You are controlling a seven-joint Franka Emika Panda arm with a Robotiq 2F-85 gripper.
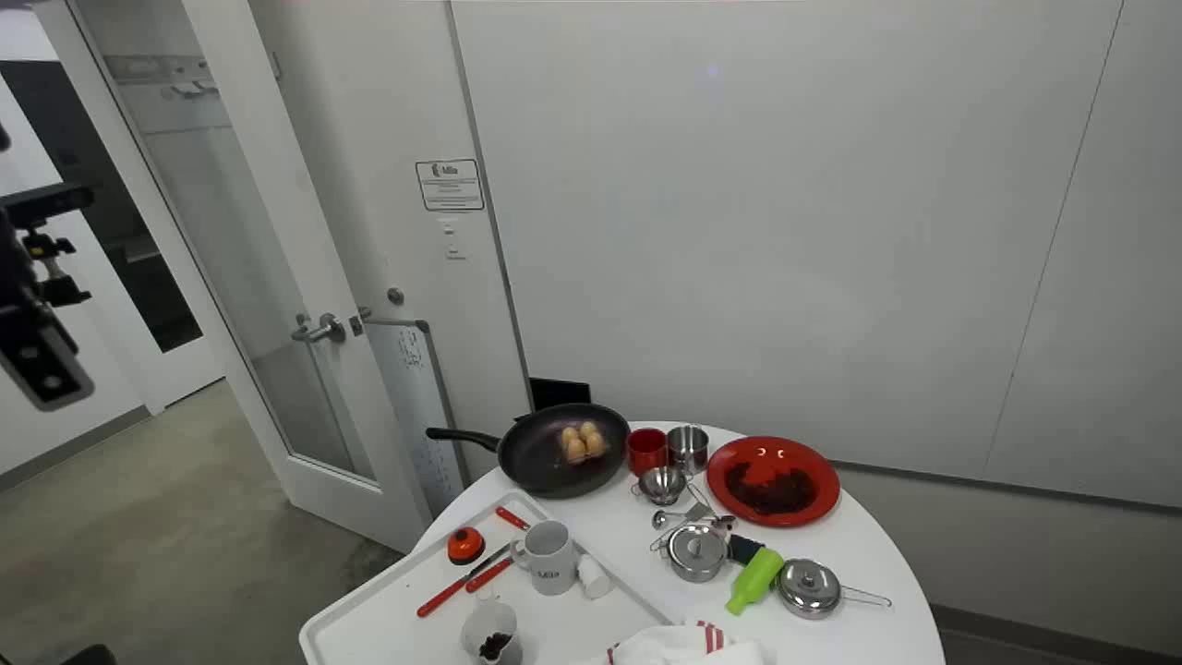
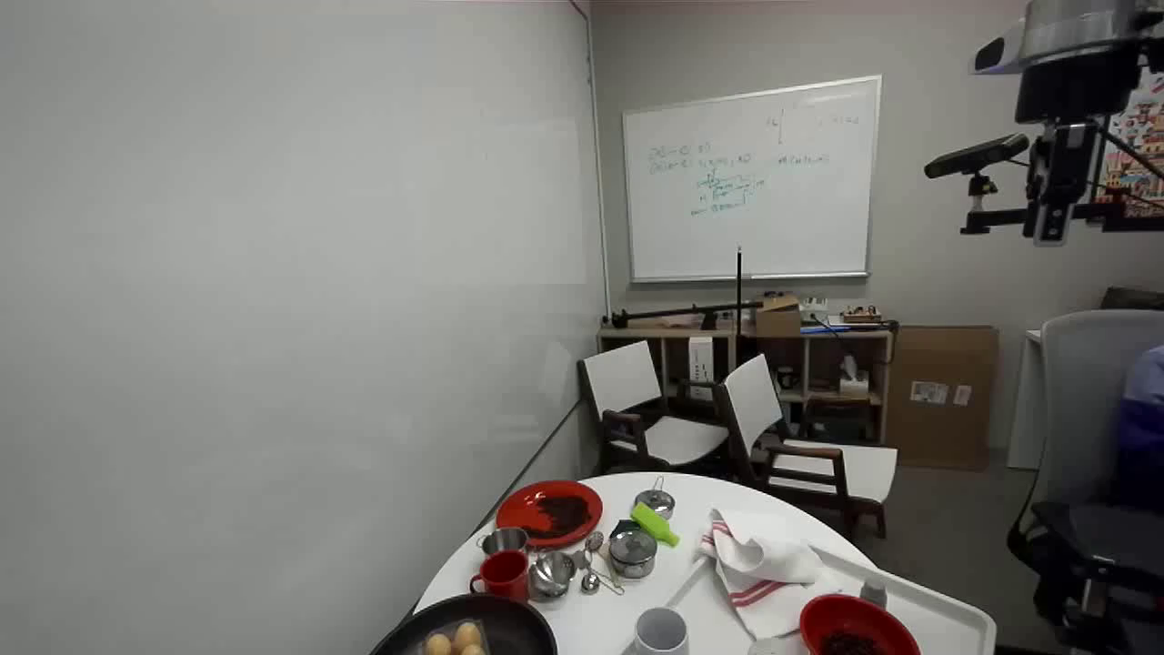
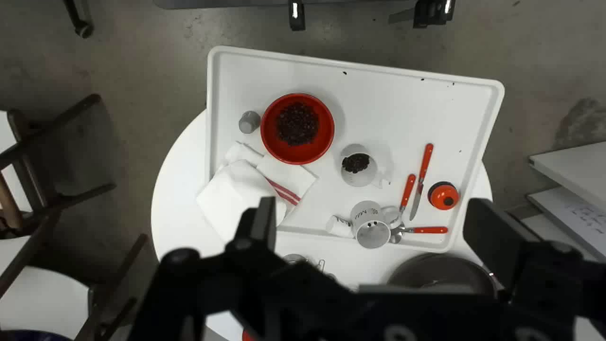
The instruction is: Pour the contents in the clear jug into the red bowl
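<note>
The clear jug (image 3: 360,178) stands upright on the white tray (image 3: 393,71) in the wrist view, with dark beans inside; it also shows at the bottom of an exterior view (image 1: 477,631). The red bowl (image 3: 303,154) is on the tray beside the jug, with dark beans in its middle; it shows in an exterior view (image 2: 821,611). My gripper (image 3: 374,220) is open and empty, high above the tray, its black fingers wide apart. It also hangs high in both exterior views (image 1: 46,383) (image 2: 1050,232), away from the table.
A grey mug (image 3: 364,213), a white cup (image 3: 338,226), red-handled cutlery (image 3: 424,163), an orange timer (image 3: 444,196), a small grey object (image 3: 249,122) and a towel (image 3: 241,189) surround them. Beyond are a black pan (image 1: 536,462), red plate (image 1: 776,450), metal pots (image 1: 697,554) and green bottle (image 1: 755,580).
</note>
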